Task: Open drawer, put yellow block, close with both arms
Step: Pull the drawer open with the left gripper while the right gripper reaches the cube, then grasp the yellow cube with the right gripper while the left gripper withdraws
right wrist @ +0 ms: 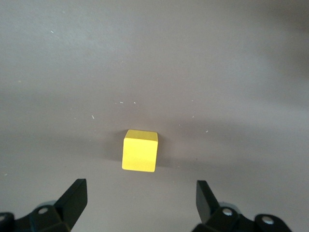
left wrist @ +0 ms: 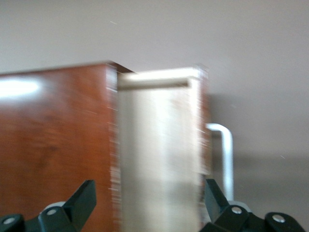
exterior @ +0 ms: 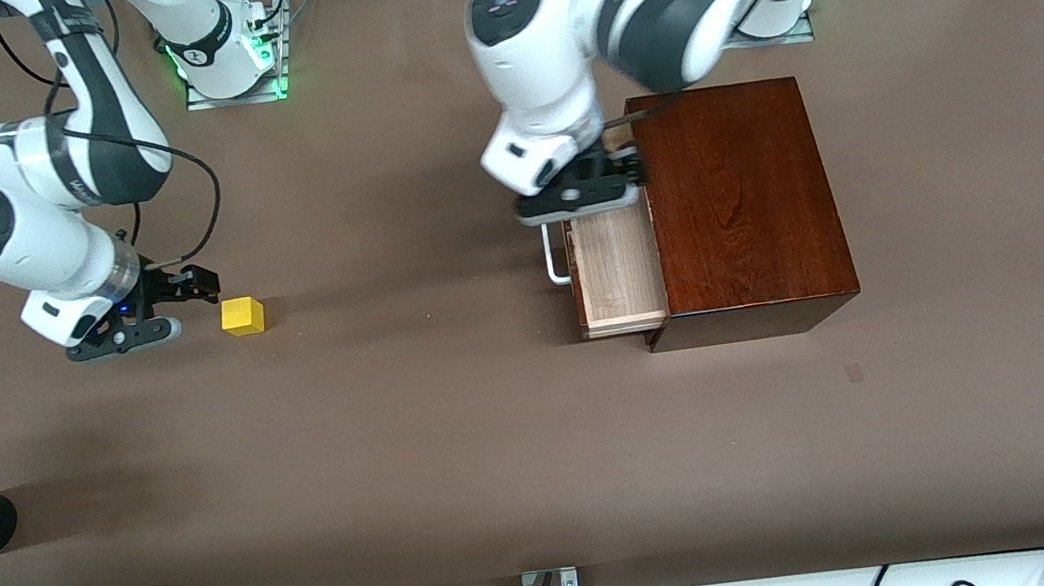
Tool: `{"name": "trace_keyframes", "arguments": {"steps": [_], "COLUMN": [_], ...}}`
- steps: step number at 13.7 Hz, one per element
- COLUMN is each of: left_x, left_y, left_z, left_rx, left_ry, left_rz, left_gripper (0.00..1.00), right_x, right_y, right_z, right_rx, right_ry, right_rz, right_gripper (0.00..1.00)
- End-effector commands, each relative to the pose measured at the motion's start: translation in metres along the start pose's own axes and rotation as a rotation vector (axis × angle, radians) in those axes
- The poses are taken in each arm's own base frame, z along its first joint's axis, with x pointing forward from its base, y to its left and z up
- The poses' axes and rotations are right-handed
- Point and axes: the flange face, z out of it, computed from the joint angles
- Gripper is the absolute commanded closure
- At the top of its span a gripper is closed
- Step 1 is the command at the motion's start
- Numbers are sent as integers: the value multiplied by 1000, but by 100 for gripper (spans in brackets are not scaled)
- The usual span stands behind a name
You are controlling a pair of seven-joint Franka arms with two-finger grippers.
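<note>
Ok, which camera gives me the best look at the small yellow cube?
The right wrist view: the small yellow cube sits centred and unobstructed on the brown table. The front view shows it smaller, beside the right pincer. The left wrist view doesn't show it.

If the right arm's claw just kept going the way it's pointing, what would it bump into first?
Probably the yellow block. It sits on the table straight ahead of the open right gripper, lined up between the fingers, nothing in between. How much gap remains is hard to judge.
</note>
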Motion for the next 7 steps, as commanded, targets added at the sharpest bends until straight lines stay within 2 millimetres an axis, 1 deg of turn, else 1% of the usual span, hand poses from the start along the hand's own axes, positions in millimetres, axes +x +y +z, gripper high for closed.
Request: {"name": "trace_keyframes", "arguments": {"steps": [1, 3, 4, 6, 7], "left_x": [23, 50, 63, 81, 88], "left_y": [-67, -135, -168, -219, -250], "left_z": [-20, -28, -26, -19, -18], "left_rx": [-28, -111, -152, -232, -242], "left_ry": [-31, -76, -93, -117, -101], "left_rz": [-10, -3, 1, 28, 66], "left_gripper": [0, 0, 0, 0, 0], "right_x": [-21, -17, -14, -11, -10], "right_y": [-1, -1, -1, 0, 0], "right_z": [30, 55, 66, 89, 100], "right_rx": [12, 0, -5, -16, -19], "right_ry": [50, 67, 75, 84, 93], "right_rz": [26, 29, 29, 38, 41], "right_gripper": [0, 0, 0, 0, 0]}}
